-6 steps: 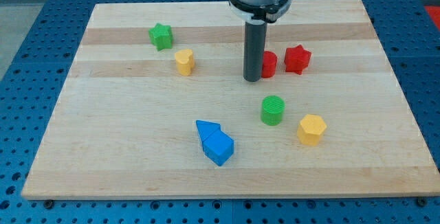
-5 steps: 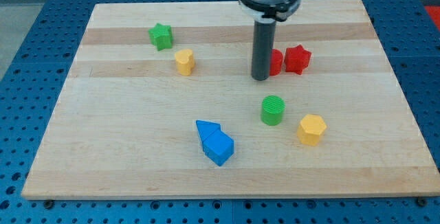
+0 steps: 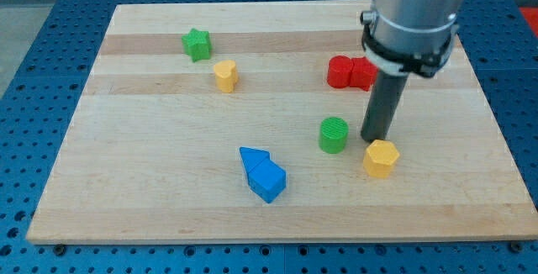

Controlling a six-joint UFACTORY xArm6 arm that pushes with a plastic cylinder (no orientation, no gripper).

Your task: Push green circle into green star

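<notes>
In the camera view, my tip stands on the wooden board in the right half of the frame, a little below the middle height. It is a bare rod with nothing to clench, so it grasps nothing; it only rests on the wood. The green circle is just beside my tip on the view's left, with a thin strip of bare wood between them, so they seem apart, not touching. The yellow hexagon lies just below my tip toward the view's bottom right, very close; I cannot tell if the rod touches its upper edge. The green star sits far in the upper left of the frame, near the board's top edge and well apart from the green circle. Between the two there is a wide band of free wood, and only the yellow block, maybe a heart shape, stands near the star, just below and right of it. Two red blocks are pressed together in the upper right, partly hidden behind the rod, so their shapes are not sure. Two blue blocks touch each other in the lower centre, below and left of the green circle, with open wood between them and the board's bottom edge.
</notes>
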